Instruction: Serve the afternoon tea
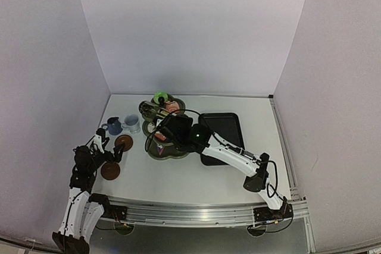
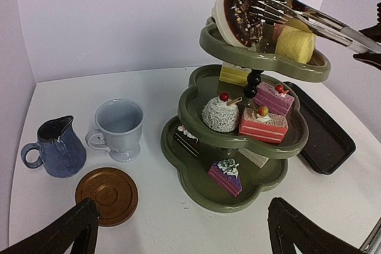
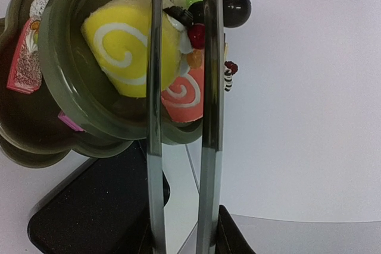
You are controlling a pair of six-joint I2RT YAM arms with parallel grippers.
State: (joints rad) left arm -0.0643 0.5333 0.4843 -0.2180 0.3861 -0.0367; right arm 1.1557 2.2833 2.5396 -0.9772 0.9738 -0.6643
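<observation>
The olive-green three-tier stand [image 2: 205, 185] [image 1: 162, 153] holds several small cakes. On its top tier [image 3: 65, 81] lie a yellow roll cake [image 3: 122, 52], a pink roll [image 3: 184, 96] and a chocolate doughnut [image 2: 235, 13] tilted on edge. My right gripper [image 3: 178, 233] [image 1: 174, 128] is shut on metal tongs [image 3: 156, 117] [image 2: 309, 19], whose tips rest at the doughnut. My left gripper [image 2: 182, 201] [image 1: 113, 154] is open and empty, low over the table. In front of it are a brown saucer [image 2: 107, 194], the white cup [image 2: 119, 129] and the dark-blue jug [image 2: 56, 147]. A second saucer [image 1: 110, 171] lies nearer.
The black rectangular tray [image 1: 223, 126] [image 2: 324, 129] lies right of the stand, under my right arm. White walls close in the table at the left, back and right.
</observation>
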